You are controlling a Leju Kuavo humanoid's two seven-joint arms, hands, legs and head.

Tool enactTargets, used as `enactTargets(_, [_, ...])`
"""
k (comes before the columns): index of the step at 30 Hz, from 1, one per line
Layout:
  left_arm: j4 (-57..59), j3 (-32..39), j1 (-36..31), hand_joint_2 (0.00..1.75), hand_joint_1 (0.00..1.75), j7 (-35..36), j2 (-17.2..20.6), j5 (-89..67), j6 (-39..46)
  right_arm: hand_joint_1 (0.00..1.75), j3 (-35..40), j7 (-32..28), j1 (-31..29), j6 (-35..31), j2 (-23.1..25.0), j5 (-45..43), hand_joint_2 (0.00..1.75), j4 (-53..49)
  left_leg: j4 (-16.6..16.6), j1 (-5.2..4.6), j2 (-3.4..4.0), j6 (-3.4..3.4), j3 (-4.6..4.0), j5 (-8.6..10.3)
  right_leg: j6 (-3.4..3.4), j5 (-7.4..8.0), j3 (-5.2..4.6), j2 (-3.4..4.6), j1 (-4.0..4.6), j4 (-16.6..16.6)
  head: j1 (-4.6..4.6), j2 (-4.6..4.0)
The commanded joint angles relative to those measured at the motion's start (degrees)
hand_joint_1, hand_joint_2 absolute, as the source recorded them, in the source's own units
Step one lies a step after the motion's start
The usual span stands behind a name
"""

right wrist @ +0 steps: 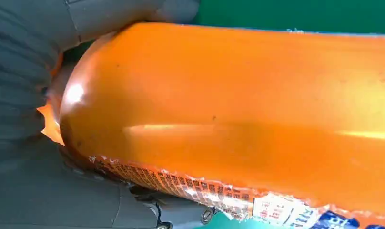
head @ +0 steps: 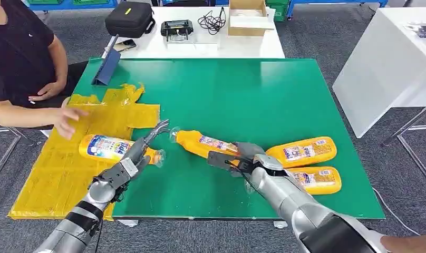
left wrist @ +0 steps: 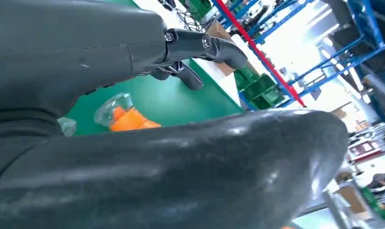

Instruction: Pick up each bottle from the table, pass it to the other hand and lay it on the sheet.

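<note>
Here the right robot hand (head: pixel 241 156) grips a bottle (head: pixel 203 142) — left robot hand (head: pixel 147 141) reaches, fingers spread

Four orange plastic bottles: one (head: pixel 103 147) lying on the yellow sheet (head: pixel 58 174) at lower left; one (head: pixel 203 143) held mid-frame; two (head: pixel 303 151) (head: pixel 317 179) lying side by side at right.

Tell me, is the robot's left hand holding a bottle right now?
No. In the head view the left hand reaches with spread fingers toward the orange bottle that the right hand grips.
</note>
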Motion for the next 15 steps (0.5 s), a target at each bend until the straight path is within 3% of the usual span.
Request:
enactTargets(1, [-0.1, 4.6, -0.1, 0.0, 0.0, 0.2, -3.3, 1.0, -1.2, 1.75, -8.2, -5.9, 2.0, -6.6, -1.9, -3.2, 1.75, 2.4, -0.1, 0.03, -0.26, 0.07, -0.01, 0.06, 0.03, 0.01, 0.11, -0.28, 0.04, -0.1, 0.02, 0.0])
enactTargets(4, [0.3, 9.9, 0.8, 0.0, 0.0, 0.2, -6.1, 0.0, -1.4, 1.75, -15.7, -16.3, 2.4, -17.2, -2.0, -7.3, 1.75, 0.8, -0.1, 0.03, -0.18, 0.08, 0.03, 0.04, 0.03, 0.01, 0.11, -0.2, 0.04, -0.1, 0.0, 0.0])
enactTargets(7, [1.5, 14.8, 0.8, 0.0, 0.0, 0.3, -9.2, -0.5, -0.9, 1.75, -24.5, -28.1, 3.5, -23.7, -1.6, -13.3, 1.75, -2.2, 0.0, -0.01, -0.17, 0.09, -0.07, 0.03, 0.05, 0.01, 0.02, -0.18, -0.01, -0.1, 0.0, 0.0])
enactTargets(15, [1.5, 14.9, 0.9, 0.0, 0.0, 0.3, -9.2, -0.4, -0.9, 1.75, -24.5, -28.2, 3.3, -23.5, -1.7, -13.3, 1.75, -2.3, 0.0, 0.0, -0.11, 0.05, -0.4, 0.01, 0.02, -0.01, -0.34, -0.11, -0.01, 0.0, 0.0, 0.0])
